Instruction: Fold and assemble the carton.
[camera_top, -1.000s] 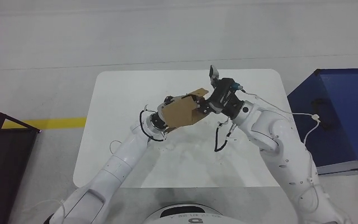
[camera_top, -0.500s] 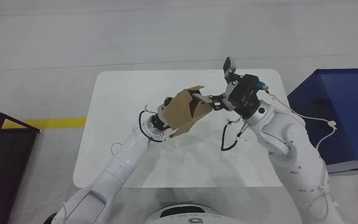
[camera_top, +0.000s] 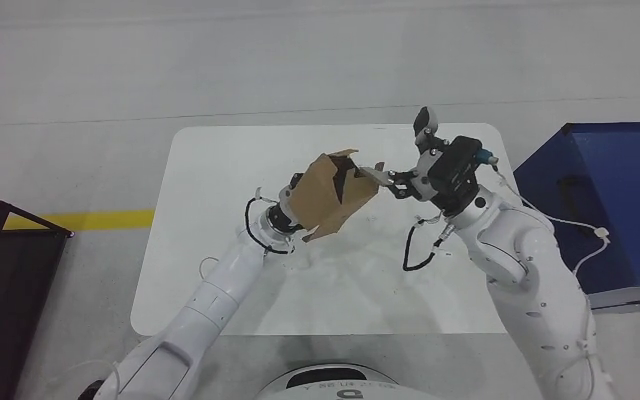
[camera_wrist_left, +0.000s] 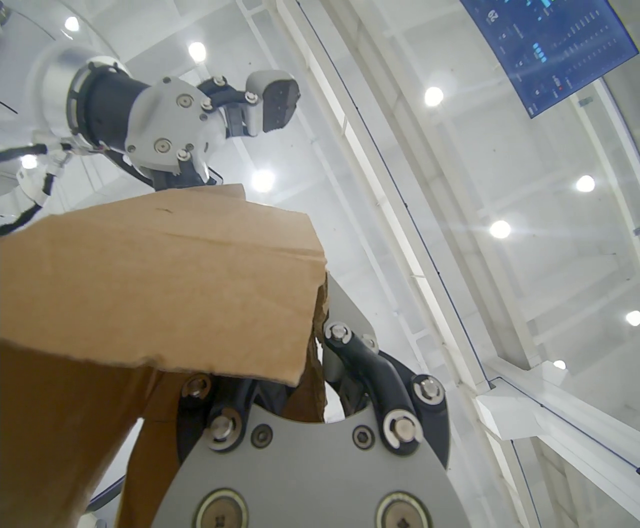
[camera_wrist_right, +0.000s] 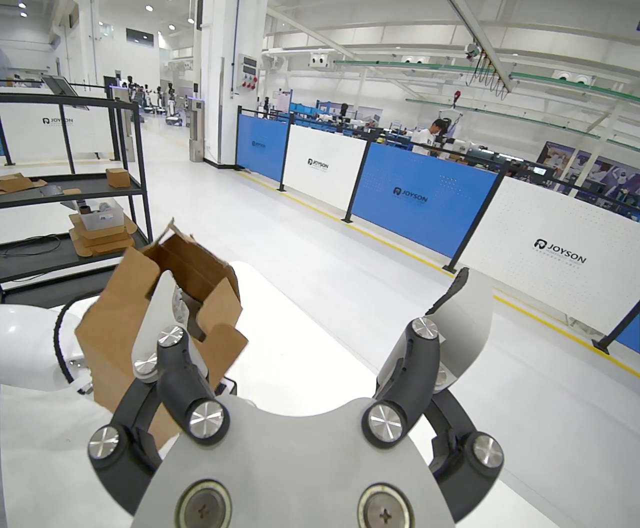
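Observation:
A brown carton (camera_top: 322, 195) with its flaps open is held up over the white table (camera_top: 220, 280); my left gripper (camera_top: 299, 196) is shut on its lower part. In the left wrist view the carton (camera_wrist_left: 150, 280) hides that gripper's fingertips. My right gripper (camera_top: 397, 148) stands open just to the right of the carton, one finger close to a flap and the other pointing away. In the right wrist view the carton's (camera_wrist_right: 120, 310) open mouth faces the gripper (camera_wrist_right: 312, 305), and one fingertip (camera_wrist_right: 161, 300) overlaps its edge; nothing is between the fingers.
A blue bin (camera_top: 590, 210) stands off the table's right edge and a black rack (camera_top: 25, 260) off its left. The right wrist view shows a black shelf rack (camera_wrist_right: 75, 200) holding other cartons behind the table.
My right gripper has drawn back to the right, off the carton, and stands open. The left arm has turned the carton more upright and shifted it slightly left.

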